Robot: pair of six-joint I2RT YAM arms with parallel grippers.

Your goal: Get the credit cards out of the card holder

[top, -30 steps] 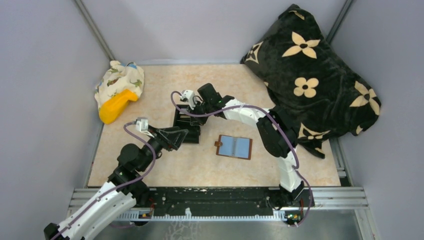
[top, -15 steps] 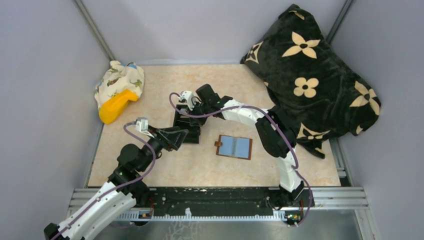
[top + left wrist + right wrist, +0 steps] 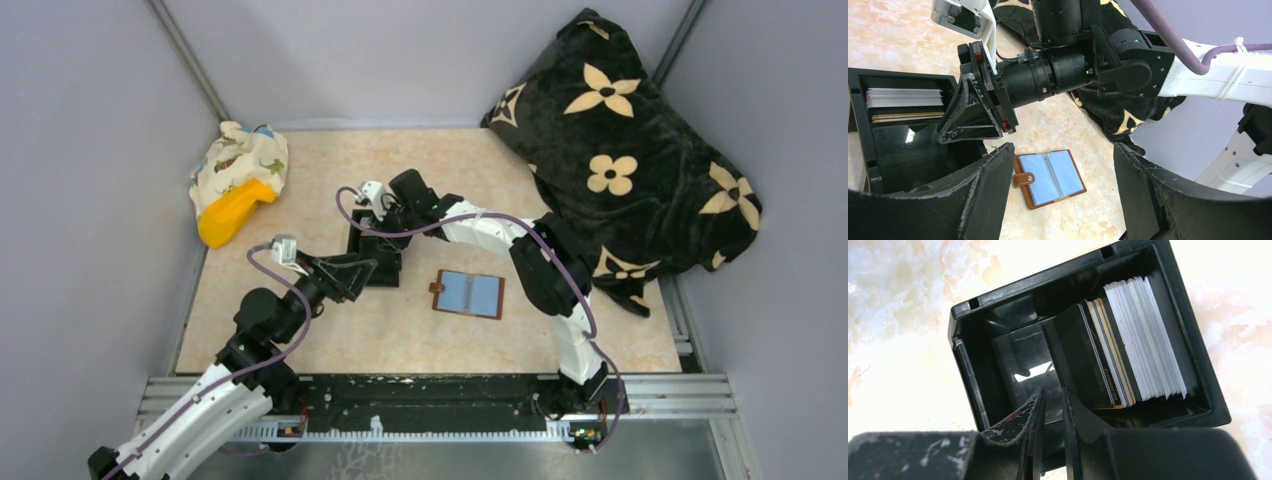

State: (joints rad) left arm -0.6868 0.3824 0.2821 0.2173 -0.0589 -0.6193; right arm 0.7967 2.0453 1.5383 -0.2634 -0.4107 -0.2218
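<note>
So, quick count from where I sit. One card holder (image 3: 470,293), lying open and flat on the table (image 3: 400,335) with its two blue-grey panels facing up and its one small brown tab (image 3: 1024,178) sticking out of the edge toward my left arm. Neither arm touches it; it sits to the right of both grippers, near the table's middle.

One black box (image 3: 962,365) just left of it, with a stack of cards (image 3: 1143,340) standing on edge inside. Mostly white ones, too tightly packed to count, plus a few darker and gold ones and one dark card (image 3: 1083,355) leaning at the front.

My right gripper (image 3: 1053,402) hangs over that box – jaws parted only a sliver, nothing between them. My left gripper (image 3: 1060,150) sits by the box's near corner, jaws spread wide, also empty.

Off to the sides: one black blanket with cream flowers (image 3: 620,150), one dinosaur-print cloth (image 3: 245,160) and one yellow thing (image 3: 232,212) poking out of it.
</note>
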